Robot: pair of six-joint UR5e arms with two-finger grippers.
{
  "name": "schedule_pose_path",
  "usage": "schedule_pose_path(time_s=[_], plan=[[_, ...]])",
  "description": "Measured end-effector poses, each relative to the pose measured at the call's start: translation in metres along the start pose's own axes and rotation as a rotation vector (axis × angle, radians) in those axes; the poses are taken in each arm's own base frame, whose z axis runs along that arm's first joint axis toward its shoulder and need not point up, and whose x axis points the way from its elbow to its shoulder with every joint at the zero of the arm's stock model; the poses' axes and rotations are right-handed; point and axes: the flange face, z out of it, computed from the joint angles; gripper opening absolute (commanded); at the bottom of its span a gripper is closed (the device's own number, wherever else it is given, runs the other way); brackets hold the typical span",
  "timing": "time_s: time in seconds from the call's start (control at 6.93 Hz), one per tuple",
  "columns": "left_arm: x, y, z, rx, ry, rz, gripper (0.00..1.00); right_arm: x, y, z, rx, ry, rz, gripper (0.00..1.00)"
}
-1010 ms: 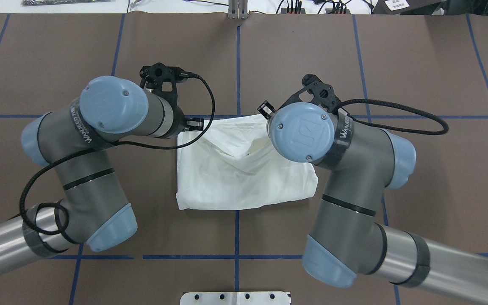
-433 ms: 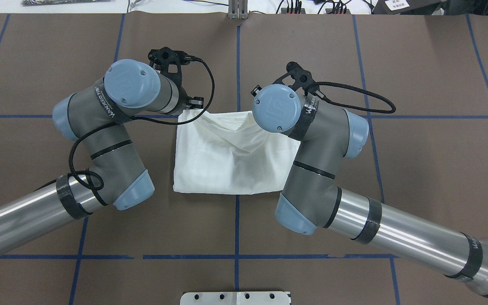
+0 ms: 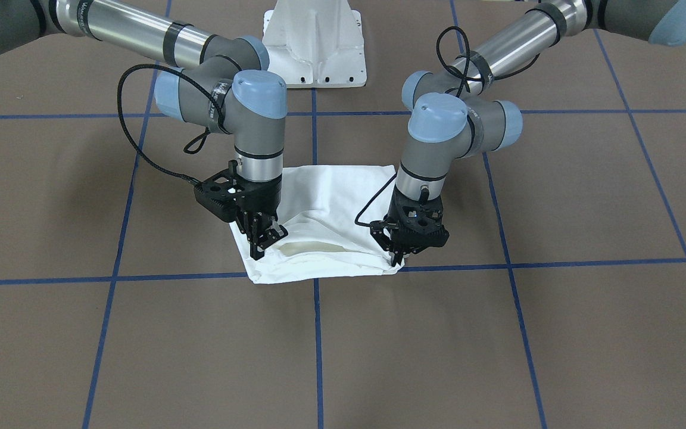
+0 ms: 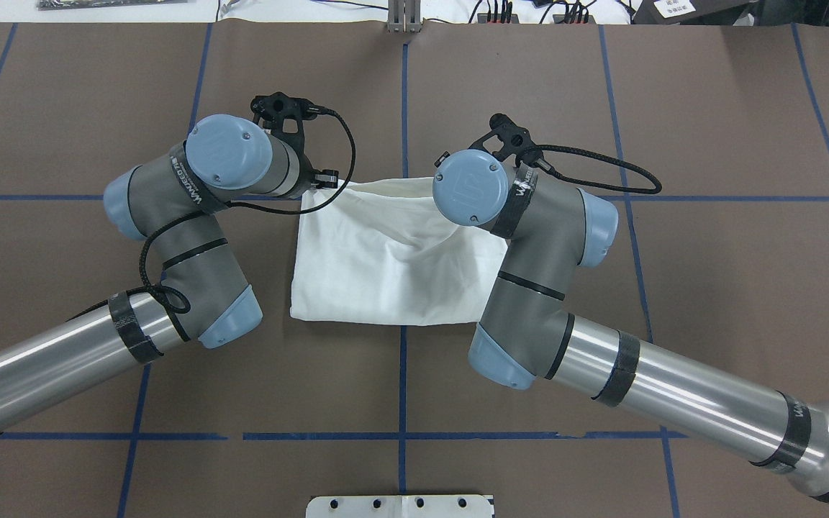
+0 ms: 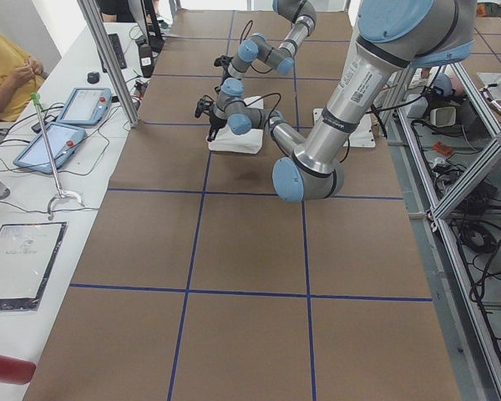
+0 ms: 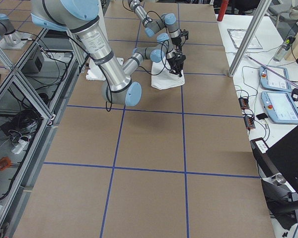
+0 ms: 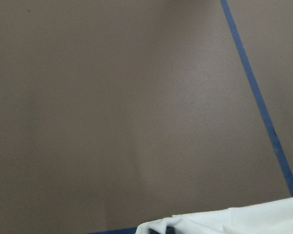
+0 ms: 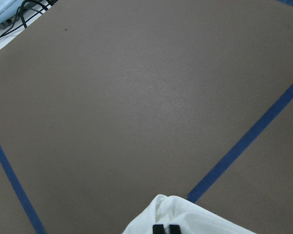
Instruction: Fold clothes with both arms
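Note:
The clothes are one white shirt, folded into a rough rectangle at mid-table, also seen from overhead. Its top layer bulges up along the edge farthest from the robot. My left gripper is shut on one corner of that far edge; overhead, only a black part of the left gripper shows beside the cloth. My right gripper pinches the other far corner, and overhead it is hidden under the right wrist. White cloth fills the bottom of both wrist views.
Blue tape lines grid the brown table. The white pedestal base stands between the arms on the robot's side. A side bench with tablets and a seated person runs along the far edge, behind metal posts.
Both grippers have carried the shirt's top layer away from the robot toward the far edge. The right arm swung inward. The raised cloth has sunk and the bundle is narrower and flatter.

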Motion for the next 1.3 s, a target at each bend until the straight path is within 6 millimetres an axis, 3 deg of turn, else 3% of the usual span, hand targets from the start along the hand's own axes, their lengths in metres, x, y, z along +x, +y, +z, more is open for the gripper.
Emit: schedule_pose_path(time_s=[0.14,0.43,0.58,0.87,1.15,1.3], plan=[[-0.001,0.0,0.002,0.001,0.003,0.004,1.0,0.001,0.0,0.001,0.0,0.003,-0.018,1.0],[-0.003,-0.008,-0.009,0.01,0.045,0.066,1.0,-0.004,-0.002,-0.003,-0.012,-0.001,-0.114,1.0],[-0.018,-0.023,-0.021,-0.005,0.075,0.122,1.0,-0.012,-0.002,-0.011,-0.039,-0.004,-0.139,1.0],[-0.062,-0.046,-0.043,-0.023,0.104,0.225,1.0,-0.028,0.018,-0.032,-0.089,-0.028,-0.166,1.0],[-0.074,-0.05,-0.048,-0.022,0.104,0.245,1.0,-0.031,0.047,-0.039,-0.114,-0.033,-0.193,1.0],[-0.077,-0.049,-0.047,-0.023,0.103,0.247,1.0,-0.031,0.049,-0.032,-0.108,-0.02,-0.192,1.0]])
